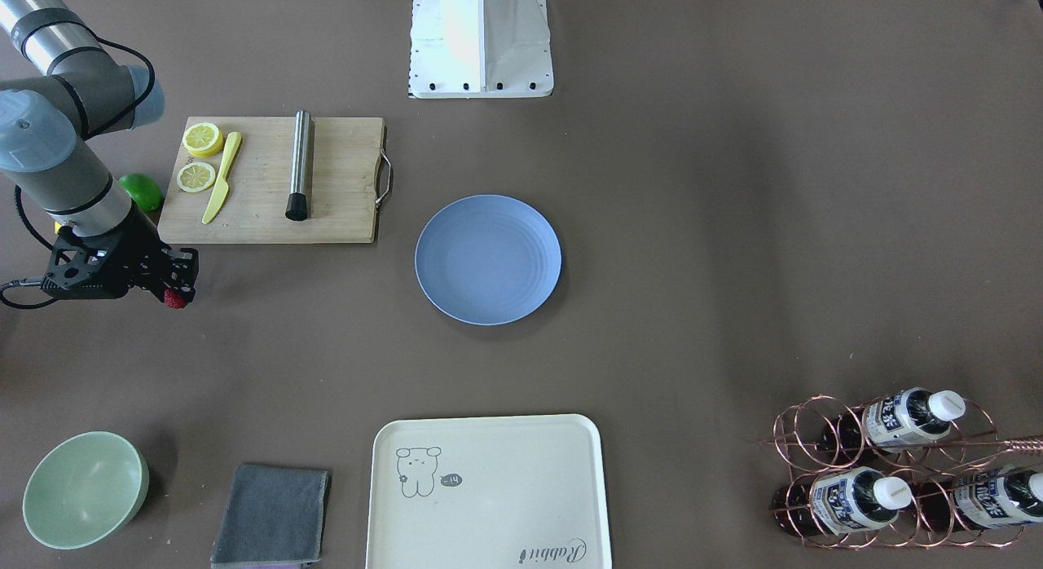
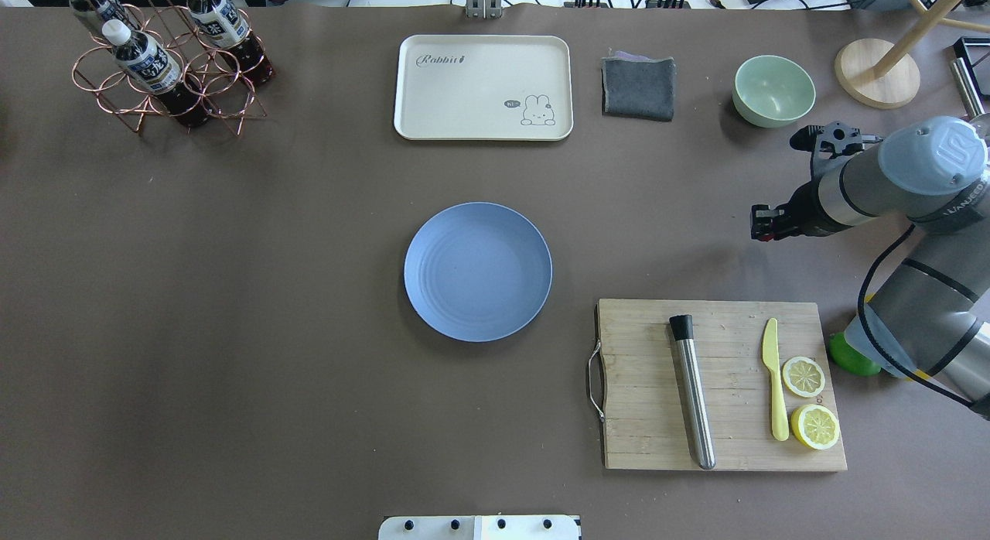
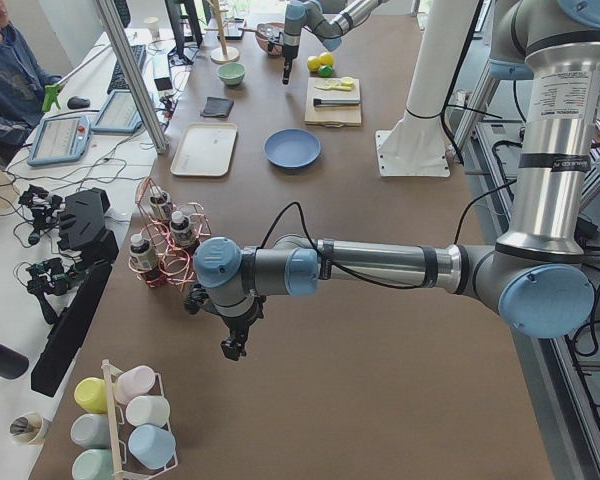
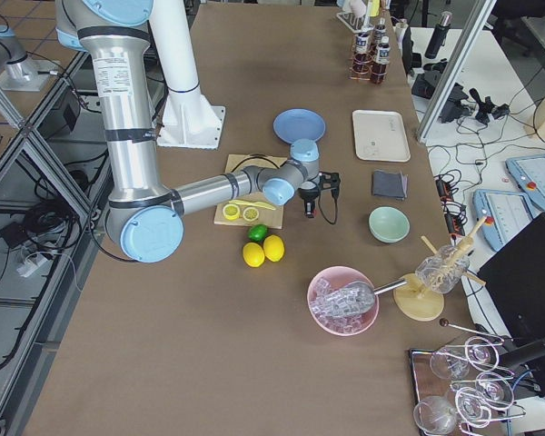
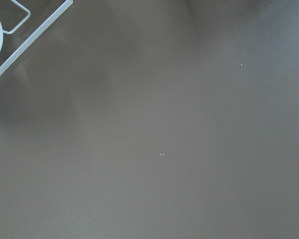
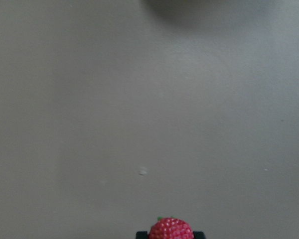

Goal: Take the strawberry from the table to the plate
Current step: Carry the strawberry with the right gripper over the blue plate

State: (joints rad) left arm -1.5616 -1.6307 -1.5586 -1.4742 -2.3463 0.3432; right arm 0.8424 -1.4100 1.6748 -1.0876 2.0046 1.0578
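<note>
The strawberry (image 1: 175,298), small, red and bumpy, sits pinched between the tips of my right gripper (image 1: 178,290), which is shut on it. In the right wrist view the strawberry (image 6: 170,230) shows at the bottom edge with bare table (image 6: 149,99) beyond it. In the overhead view the right gripper (image 2: 762,223) is far to the right of the light-blue plate (image 2: 477,271), which holds nothing. The plate (image 1: 487,259) lies at the table's middle. My left gripper (image 3: 232,345) shows only in the exterior left view, over bare table by the bottle rack; I cannot tell its state.
A wooden cutting board (image 1: 334,210) with lemon halves (image 1: 202,138), a yellow knife and a steel cylinder lies beside the right arm. A lime (image 1: 143,191) sits behind the arm. A green bowl (image 1: 81,489), grey cloth (image 1: 271,516), cream tray (image 1: 489,536) and bottle rack (image 1: 896,471) line the far edge.
</note>
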